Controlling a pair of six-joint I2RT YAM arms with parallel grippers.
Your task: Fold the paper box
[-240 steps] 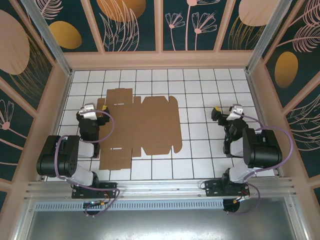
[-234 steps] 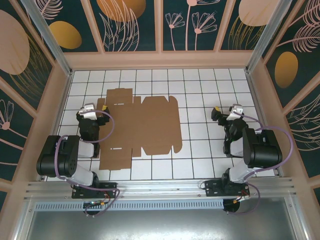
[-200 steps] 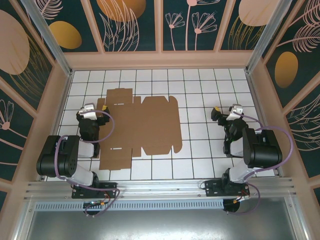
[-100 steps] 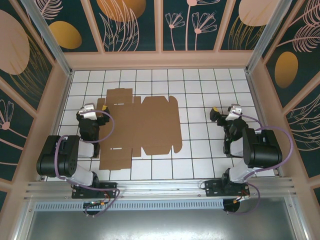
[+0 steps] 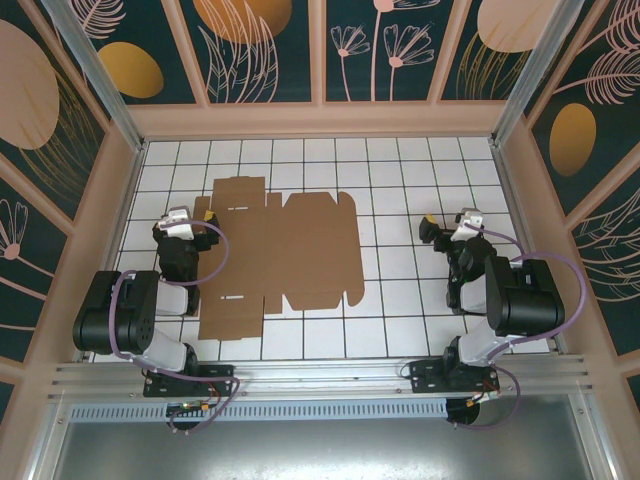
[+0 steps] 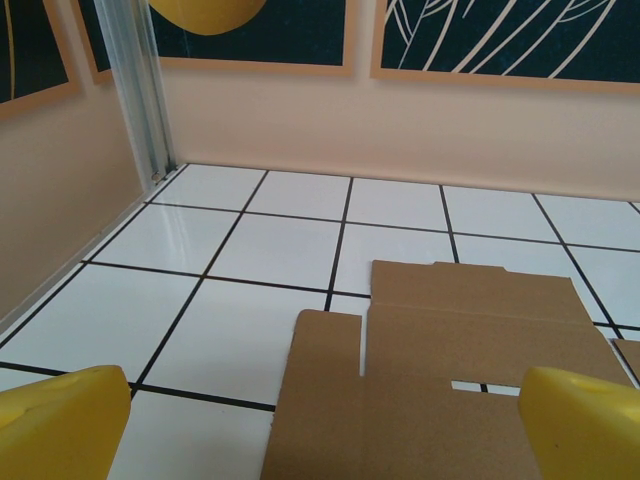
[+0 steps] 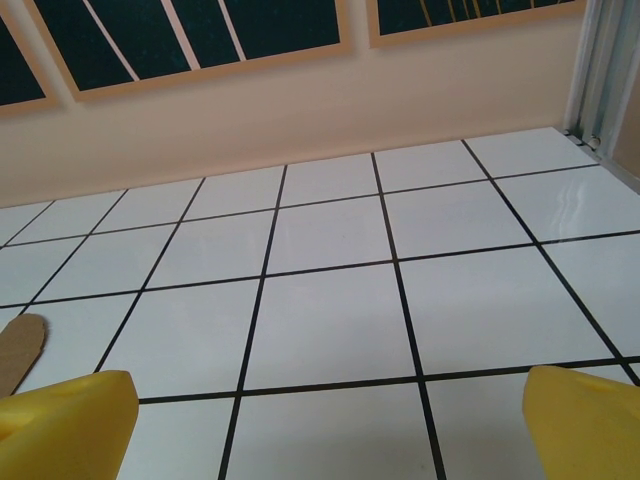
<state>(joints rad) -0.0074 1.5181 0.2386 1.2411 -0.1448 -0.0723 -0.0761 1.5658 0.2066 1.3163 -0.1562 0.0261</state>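
Text: none readable.
Box (image 5: pixel 300 250): plain, unprinted.
Walls (image 5: pixel 265 45): leaf drawings, no words.
Arms (image 5: pixel 120 315): any marking seems too small to tell.

The top external camera looks down from above and behind the arm bases (image 5: pixel 188 378), covering the tiled table (image 5: pixel 420 170). Each wrist camera sits low, facing the far wall (image 6: pixel 400 120). All three views share the paper box (image 5: pixel 280 255): close-up for the left wrist, at the frame's left edge for the right.
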